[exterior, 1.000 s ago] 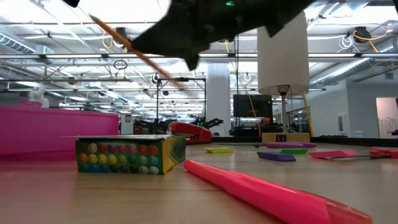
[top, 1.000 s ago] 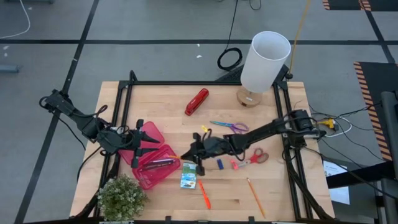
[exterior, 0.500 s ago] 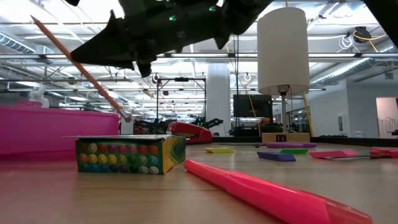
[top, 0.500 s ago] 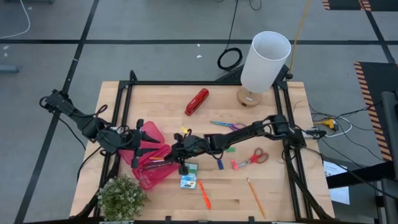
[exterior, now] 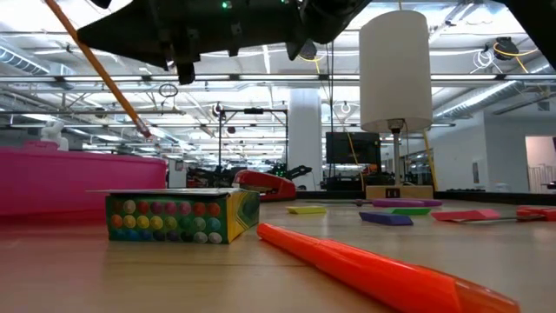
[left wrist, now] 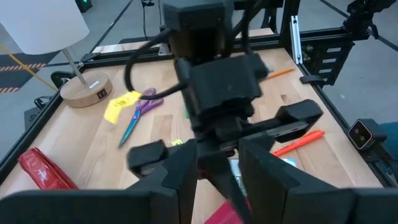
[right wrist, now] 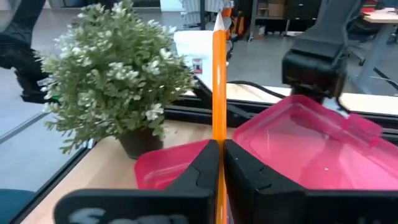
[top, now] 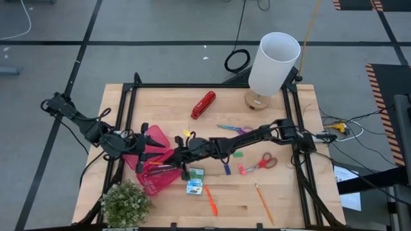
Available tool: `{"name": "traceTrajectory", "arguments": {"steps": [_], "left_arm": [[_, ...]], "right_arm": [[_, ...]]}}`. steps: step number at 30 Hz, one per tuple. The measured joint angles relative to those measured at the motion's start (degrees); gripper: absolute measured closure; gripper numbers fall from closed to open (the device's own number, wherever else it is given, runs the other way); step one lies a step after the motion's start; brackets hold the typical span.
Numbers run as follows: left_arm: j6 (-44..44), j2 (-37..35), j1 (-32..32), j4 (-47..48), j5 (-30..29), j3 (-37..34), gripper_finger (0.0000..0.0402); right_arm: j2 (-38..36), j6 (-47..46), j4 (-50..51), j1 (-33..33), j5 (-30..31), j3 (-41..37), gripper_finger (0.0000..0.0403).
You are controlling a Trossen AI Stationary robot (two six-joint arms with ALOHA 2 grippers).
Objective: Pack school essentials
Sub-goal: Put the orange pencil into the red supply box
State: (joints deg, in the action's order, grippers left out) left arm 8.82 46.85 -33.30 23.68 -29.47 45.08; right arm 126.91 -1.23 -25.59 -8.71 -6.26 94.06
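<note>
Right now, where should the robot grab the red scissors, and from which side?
Probably from straight above, at the narrow neck where the blades meet the handles. The red scissors lie flat on the table, so the jaws can straddle that thin part.

The right gripper [top: 182,160] carries its pencil [right wrist: 219,74] farther left, from beside the crayon box [top: 194,181] to over the pink case [top: 159,171].

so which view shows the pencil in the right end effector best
The right wrist view: the pencil stands full length, clamped between the right end effector fingers, with the pink case behind. The low view shows it as a slanted orange line. The high view shows little of it, and the left wrist view hides it.
</note>
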Motion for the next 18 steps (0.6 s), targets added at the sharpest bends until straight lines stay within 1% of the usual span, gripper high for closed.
{"name": "traceTrajectory", "arguments": {"steps": [6, 10, 14, 18], "left_arm": [[0.0, 0.0, 0.0, 0.0, 0.0, 0.0, 0.0279], [0.0, 0.0, 0.0, 0.0, 0.0, 0.0, 0.0279], [0.0, 0.0, 0.0, 0.0, 0.0, 0.0, 0.0279], [0.0, 0.0, 0.0, 0.0, 0.0, 0.0, 0.0279]], "right_arm": [[3.2, 0.0, -2.3, 0.0, 0.1, 0.0, 0.0392], [3.5, 0.2, -1.9, 0.0, 0.2, 0.0, 0.0382], [3.4, 0.6, -2.4, 0.0, 0.2, 0.0, 0.0352], [3.4, 0.2, -2.6, 0.0, 0.2, 0.0, 0.0303]]}}
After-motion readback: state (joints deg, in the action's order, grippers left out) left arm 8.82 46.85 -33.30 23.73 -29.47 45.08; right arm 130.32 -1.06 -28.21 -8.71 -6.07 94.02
